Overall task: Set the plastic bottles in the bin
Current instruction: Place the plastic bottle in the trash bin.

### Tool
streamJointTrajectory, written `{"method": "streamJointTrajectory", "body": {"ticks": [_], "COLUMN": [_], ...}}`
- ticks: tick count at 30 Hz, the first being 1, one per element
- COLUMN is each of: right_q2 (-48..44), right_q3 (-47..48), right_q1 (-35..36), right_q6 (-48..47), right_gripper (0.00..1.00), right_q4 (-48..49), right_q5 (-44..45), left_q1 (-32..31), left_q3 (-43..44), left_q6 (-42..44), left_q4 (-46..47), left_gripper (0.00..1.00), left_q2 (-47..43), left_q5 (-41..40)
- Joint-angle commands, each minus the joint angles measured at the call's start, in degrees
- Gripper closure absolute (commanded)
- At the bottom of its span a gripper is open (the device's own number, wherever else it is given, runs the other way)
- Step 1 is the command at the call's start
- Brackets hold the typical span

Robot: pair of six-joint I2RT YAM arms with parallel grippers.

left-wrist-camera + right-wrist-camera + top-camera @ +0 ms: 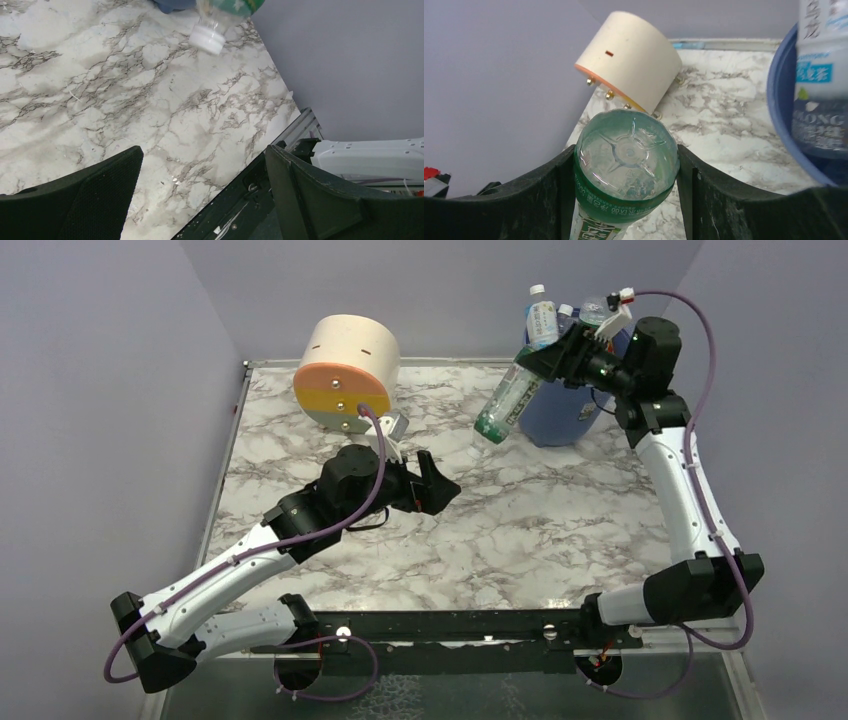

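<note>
The right claw (533,360) is pinching a green-labelled bottle (505,400) near its base. In the right wrist view the clear ribbed base (626,155) fills the gap between the two black fingers (549,200), one on each side. The bottle hangs tilted in the air with its white cap (207,39) pointing down and to the near left, above the marble tabletop (520,530) and not touching it.

Just to the right of this bottle stands the blue bin (565,418), at the far right of the tabletop. The wrist view shows the bin's rim (776,100) a little apart from the held bottle. Bottles already stand up out of the bin: one with a white and blue label (541,322), and more clear ones behind it (595,308) that are partly hidden by the arm.

The left claw (435,485) is spread wide with nothing between its fingers (90,200), and it hovers over the middle of the tabletop, left of centre.

At the far left, a cylinder in cream, orange and yellow (345,370) lies on its side, well apart from the bin.
</note>
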Motion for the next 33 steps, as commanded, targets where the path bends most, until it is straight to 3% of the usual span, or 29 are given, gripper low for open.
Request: {"method": "streamJointTrajectory", "body": {"ticks": [1, 9, 21, 33], "right_q2": [0.0, 0.0, -1.0, -3.2], "right_q3": [6.9, 15.4, 21.9, 21.1], "right_q1": [-5.2, -14.5, -17.9, -17.9], "right_q6": [0.5, -0.1, -6.7, -10.8], "right_gripper": [0.44, 0.44, 0.44, 0.45], "right_q4": [-2.3, -4.7, -6.7, -5.9], "right_q5": [3.2, 10.7, 27.2, 42.3], "left_q1": [-0.2, -0.1, 0.1, 0.5], "left_q3": [-0.4, 2.1, 5.9, 7.3], "left_q6": [1.2, 2.7, 4.3, 4.6], "left_q4": [-0.6, -2.4, -4.7, -4.6], "left_gripper": [0.01, 0.01, 0.01, 0.01], "left_q2": [-0.8, 0.8, 3.9, 7.6], "left_q5": [-1.5, -1.6, -2.3, -1.0]}}
